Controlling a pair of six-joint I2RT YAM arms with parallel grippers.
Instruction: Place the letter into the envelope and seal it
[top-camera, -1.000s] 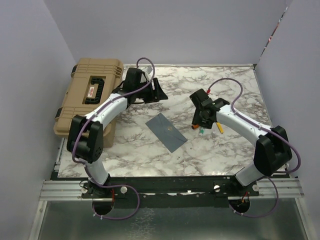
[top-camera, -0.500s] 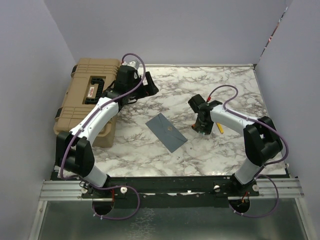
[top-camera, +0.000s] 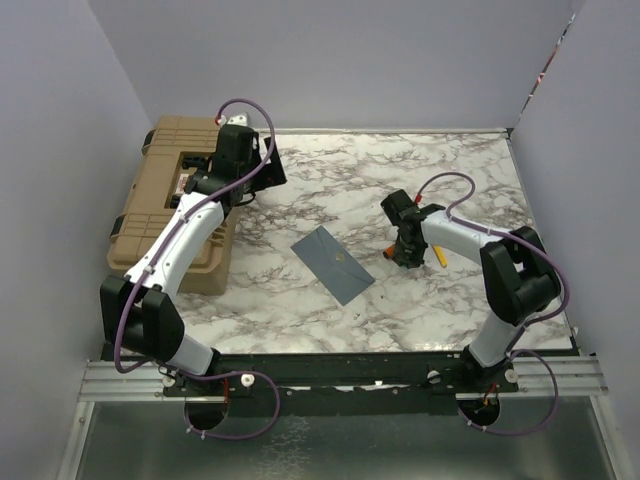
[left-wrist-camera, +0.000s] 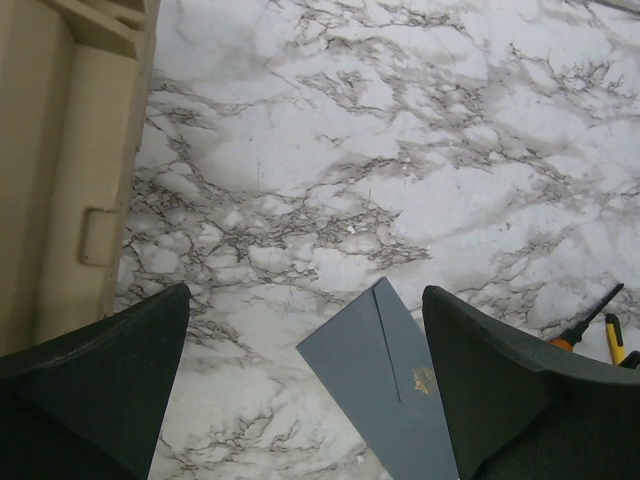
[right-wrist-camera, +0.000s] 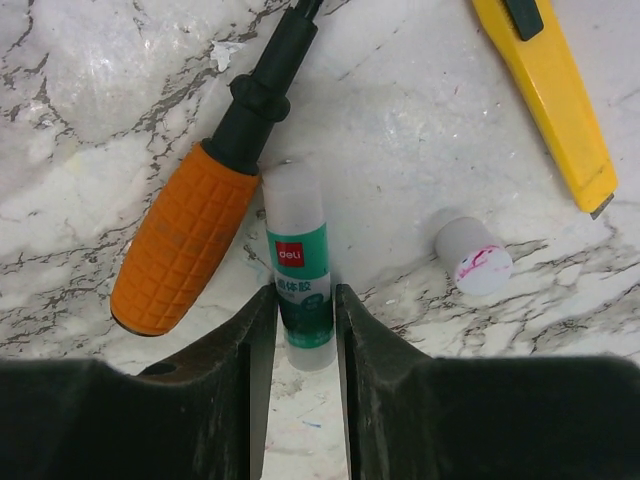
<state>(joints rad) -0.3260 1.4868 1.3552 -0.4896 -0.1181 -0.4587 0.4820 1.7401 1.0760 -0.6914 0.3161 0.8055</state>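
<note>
The grey-blue envelope (top-camera: 335, 263) lies flat on the marble table, flap folded down, with a small gold mark near the flap tip. It also shows in the left wrist view (left-wrist-camera: 392, 395). No cream letter shows in any view. My left gripper (top-camera: 262, 172) is open and empty, high over the table's back left, by the tan case; its fingers frame the envelope from afar (left-wrist-camera: 305, 300). My right gripper (top-camera: 403, 250) is down at the table, right of the envelope, its fingers closed on the sides of an uncapped green-labelled glue stick (right-wrist-camera: 300, 270) lying on the marble.
A tan hard case (top-camera: 180, 190) sits at the left edge. Beside the glue stick lie an orange-handled screwdriver (right-wrist-camera: 185, 245), a yellow utility knife (right-wrist-camera: 545, 90) and the white glue cap (right-wrist-camera: 472, 257). Grey walls enclose the table.
My left arm has swung back and left towards the tan case. My right gripper has dropped down onto the tools and closed around the glue stick.
</note>
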